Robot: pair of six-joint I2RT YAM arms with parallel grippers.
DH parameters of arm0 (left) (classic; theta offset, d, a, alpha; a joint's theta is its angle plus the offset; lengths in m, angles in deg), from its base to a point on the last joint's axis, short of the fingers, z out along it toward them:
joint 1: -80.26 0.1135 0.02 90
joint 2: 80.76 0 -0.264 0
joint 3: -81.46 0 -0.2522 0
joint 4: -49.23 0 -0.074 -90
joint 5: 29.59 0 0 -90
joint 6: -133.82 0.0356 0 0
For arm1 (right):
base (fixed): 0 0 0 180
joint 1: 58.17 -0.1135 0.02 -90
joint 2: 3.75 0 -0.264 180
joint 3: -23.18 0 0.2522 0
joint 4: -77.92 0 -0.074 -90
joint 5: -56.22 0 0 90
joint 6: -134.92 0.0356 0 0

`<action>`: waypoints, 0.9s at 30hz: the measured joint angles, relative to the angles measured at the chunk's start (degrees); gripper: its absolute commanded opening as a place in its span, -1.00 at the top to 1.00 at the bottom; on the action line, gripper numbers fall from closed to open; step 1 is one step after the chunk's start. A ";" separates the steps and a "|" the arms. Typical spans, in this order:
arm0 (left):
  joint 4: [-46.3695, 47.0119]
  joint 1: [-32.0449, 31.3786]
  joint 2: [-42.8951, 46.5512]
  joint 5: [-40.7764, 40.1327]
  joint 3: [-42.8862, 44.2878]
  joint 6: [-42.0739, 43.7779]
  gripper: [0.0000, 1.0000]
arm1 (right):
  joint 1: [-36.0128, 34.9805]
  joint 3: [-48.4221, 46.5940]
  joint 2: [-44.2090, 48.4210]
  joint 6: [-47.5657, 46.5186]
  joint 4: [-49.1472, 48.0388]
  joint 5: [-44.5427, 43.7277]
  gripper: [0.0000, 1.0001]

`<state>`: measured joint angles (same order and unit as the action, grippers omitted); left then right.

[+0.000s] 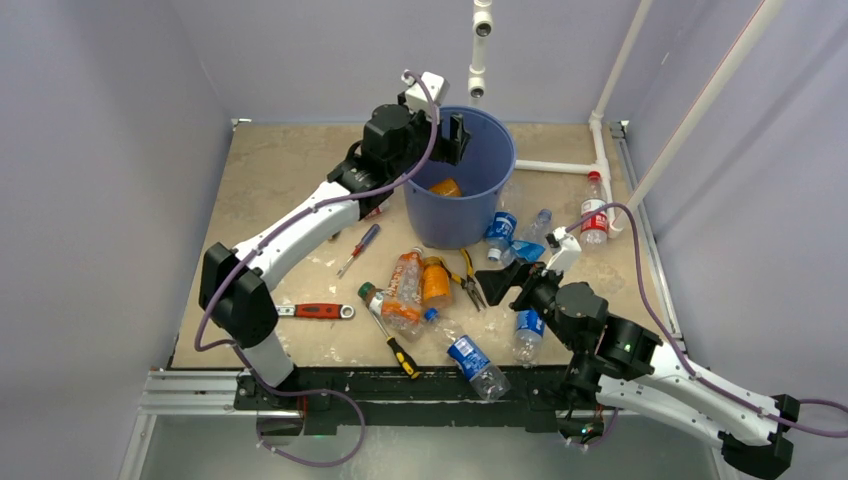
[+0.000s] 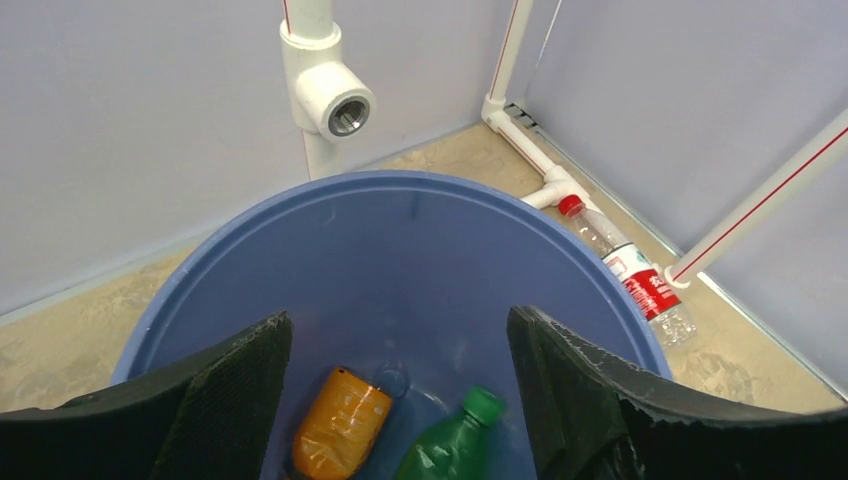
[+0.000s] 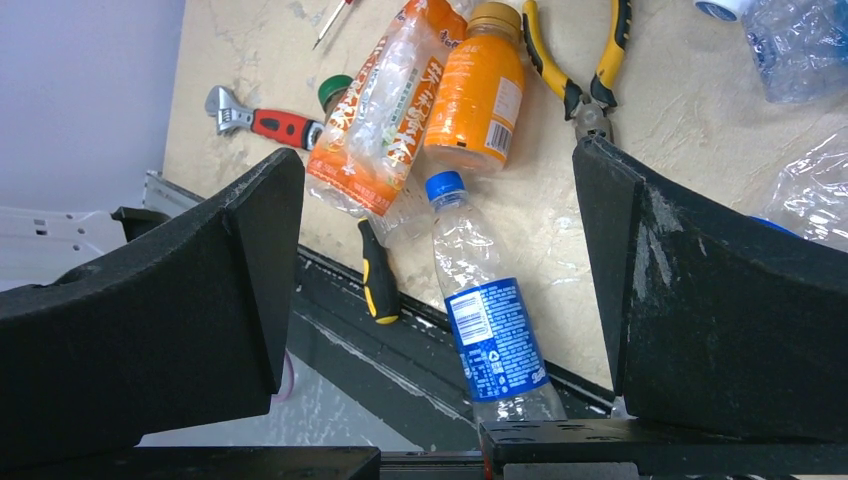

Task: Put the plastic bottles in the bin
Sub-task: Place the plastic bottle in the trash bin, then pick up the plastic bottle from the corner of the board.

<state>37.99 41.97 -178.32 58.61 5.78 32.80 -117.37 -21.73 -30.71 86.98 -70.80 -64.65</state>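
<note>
The blue bin (image 1: 470, 215) stands at the back middle of the table. My left gripper (image 1: 450, 135) hangs open and empty over its rim. In the left wrist view the gripper (image 2: 400, 330) looks down into the bin (image 2: 400, 250), where an orange bottle (image 2: 340, 425) and a green bottle (image 2: 455, 445) lie. My right gripper (image 1: 510, 282) is open and empty above the table. In its wrist view the gripper (image 3: 437, 155) is over a clear blue-label bottle (image 3: 490, 340), an orange juice bottle (image 3: 478, 90) and a crushed orange-label bottle (image 3: 385, 110).
More bottles lie by the bin (image 1: 500, 235), near the right arm (image 1: 527, 335) and by the white pipes (image 1: 594, 215). Pliers (image 1: 470, 285), a black-yellow screwdriver (image 1: 395, 345), a red wrench (image 1: 315, 311) and a red screwdriver (image 1: 358, 250) lie among them. White PVC pipes (image 1: 600, 150) stand at the back right.
</note>
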 measured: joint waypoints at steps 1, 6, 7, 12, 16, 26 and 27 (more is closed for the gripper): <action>-0.26 0.00 0.46 -0.02 0.00 -0.13 -0.62 | 0.02 0.00 0.00 0.00 0.13 -0.04 -0.96; -2.05 0.00 6.67 -1.97 -1.09 -1.05 -0.66 | 0.00 0.00 -0.22 -0.63 0.44 0.48 -0.96; -2.56 0.00 8.70 -2.54 -1.84 -1.46 -0.67 | 0.00 0.00 -0.44 -0.98 0.31 0.90 -0.96; -4.74 0.00 27.50 -7.50 -14.12 -2.95 -0.67 | 0.00 0.00 -4.44 -3.96 -2.60 6.23 -0.92; -5.73 0.00 43.10 -12.50 -26.49 -3.85 -0.64 | 0.00 0.00 -12.55 -6.40 -5.49 12.85 -0.85; -14.82 0.00 51.67 -20.15 -43.04 -5.18 -0.64 | -5.09 -0.63 -25.07 -5.92 -3.67 20.28 -0.83; -15.17 0.00 51.76 -19.76 -43.98 -5.46 -0.64 | -5.90 -1.38 -25.81 -5.35 -2.73 20.37 -0.85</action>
<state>22.82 41.97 -126.57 38.85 -38.20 27.33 -123.27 -23.11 -56.53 81.63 -73.53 -44.28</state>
